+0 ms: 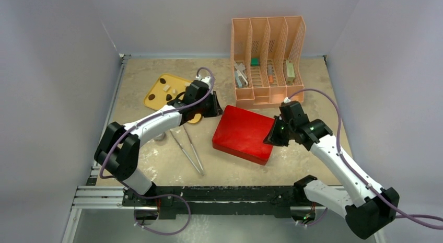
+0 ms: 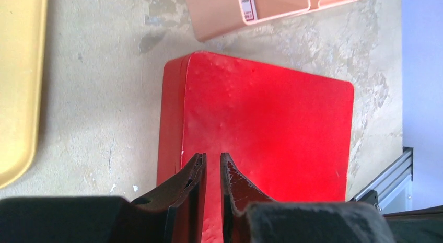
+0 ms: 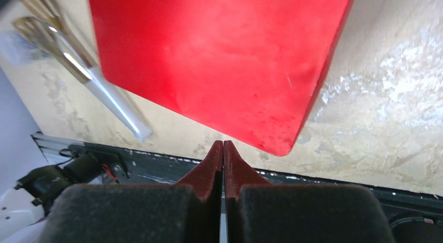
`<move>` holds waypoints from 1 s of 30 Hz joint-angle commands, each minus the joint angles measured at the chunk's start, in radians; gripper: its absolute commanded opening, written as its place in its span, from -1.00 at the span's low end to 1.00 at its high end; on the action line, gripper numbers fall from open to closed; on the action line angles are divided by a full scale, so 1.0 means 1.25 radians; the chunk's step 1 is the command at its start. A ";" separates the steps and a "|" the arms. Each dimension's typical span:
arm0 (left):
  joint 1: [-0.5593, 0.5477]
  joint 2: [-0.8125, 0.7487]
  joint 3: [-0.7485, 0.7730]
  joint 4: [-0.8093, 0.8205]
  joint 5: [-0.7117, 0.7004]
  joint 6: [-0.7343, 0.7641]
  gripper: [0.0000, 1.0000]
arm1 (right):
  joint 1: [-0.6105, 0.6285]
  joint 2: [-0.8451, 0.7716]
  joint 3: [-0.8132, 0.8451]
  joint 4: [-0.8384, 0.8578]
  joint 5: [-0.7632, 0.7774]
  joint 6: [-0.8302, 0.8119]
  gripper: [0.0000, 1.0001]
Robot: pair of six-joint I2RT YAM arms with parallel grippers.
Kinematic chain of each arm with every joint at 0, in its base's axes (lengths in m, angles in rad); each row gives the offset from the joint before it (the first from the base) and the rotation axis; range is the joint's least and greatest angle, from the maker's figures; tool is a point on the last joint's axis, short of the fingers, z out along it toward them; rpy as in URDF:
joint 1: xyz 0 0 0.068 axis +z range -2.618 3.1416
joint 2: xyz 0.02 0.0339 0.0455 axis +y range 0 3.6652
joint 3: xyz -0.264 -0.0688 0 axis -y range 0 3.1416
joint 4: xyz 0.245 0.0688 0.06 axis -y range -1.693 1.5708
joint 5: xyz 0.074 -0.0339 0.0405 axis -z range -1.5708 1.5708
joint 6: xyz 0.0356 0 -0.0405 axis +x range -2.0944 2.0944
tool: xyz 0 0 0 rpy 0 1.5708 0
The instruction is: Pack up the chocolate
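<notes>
Beige, mottled stone makes up the worktop (image 1: pixel 130 96), with a peach file rack (image 1: pixel 267 60) at its back right. A red box (image 1: pixel 244 133) lies flat at the centre with its lid on. A yellow tray (image 1: pixel 154 96) sits to its back left, and metal tongs (image 1: pixel 190 149) lie in front of the tray. The chocolate (image 1: pixel 166 88) lies loose on the tray, a few dark and cream bits showing beside the left arm, which hides part of the tray. These pieces are probably very light and stiff, but smooth enough to slip and easy to mark. Each likely wants a soft pinch across two opposite sides, low down and one at a time. The left claw (image 2: pixel 212 158) is closed to a thin slit and holds nothing. It hangs over the box's left edge, so the chocolate lies behind it to the left, near but not under it. The right claw (image 3: pixel 223 145) is pressed fully together and empty, by the box's near right corner. That leaves it well apart from the chocolate, with the box between them.
</notes>
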 commanded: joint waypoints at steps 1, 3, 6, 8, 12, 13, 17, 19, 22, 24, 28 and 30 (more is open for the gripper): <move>0.008 -0.002 0.039 0.014 -0.023 0.000 -0.70 | 0.017 -0.009 -0.118 -0.009 -0.012 0.036 -1.00; 0.008 0.001 0.034 0.023 -0.025 0.002 -0.70 | 0.025 -0.007 -0.180 0.011 -0.003 0.045 -1.00; 0.008 0.006 0.023 0.057 -0.023 0.002 -0.70 | 0.026 0.021 -0.229 0.020 0.003 0.036 -1.00; 0.008 0.010 0.029 0.070 -0.022 0.003 -0.70 | 0.026 0.027 -0.215 0.004 0.011 0.031 -1.00; 0.008 0.026 0.074 0.061 -0.034 0.015 -0.70 | 0.027 0.001 -0.113 -0.046 0.040 0.025 -1.00; 0.008 0.030 0.085 0.061 -0.033 0.018 -0.70 | 0.027 -0.003 -0.081 -0.058 0.044 0.026 -1.00; 0.008 0.044 0.111 0.064 -0.025 0.020 -0.70 | 0.027 -0.017 0.009 -0.095 0.055 0.032 -1.00; 0.008 0.049 0.114 0.067 -0.023 0.019 -0.70 | 0.028 -0.020 -0.001 -0.097 0.062 0.033 -1.00; 0.008 0.053 0.104 0.075 -0.018 0.015 -0.70 | 0.031 -0.023 -0.093 -0.060 0.031 0.048 -1.00; 0.008 0.051 0.090 0.078 -0.019 0.011 -0.70 | 0.039 -0.017 -0.180 -0.033 0.030 0.065 -1.00; 0.009 0.040 0.065 0.096 -0.016 0.001 -0.70 | 0.049 0.023 -0.247 -0.025 0.041 0.064 -1.00; 0.008 0.040 0.064 0.109 -0.010 0.000 -0.70 | 0.050 0.011 -0.215 -0.048 0.056 0.061 -1.00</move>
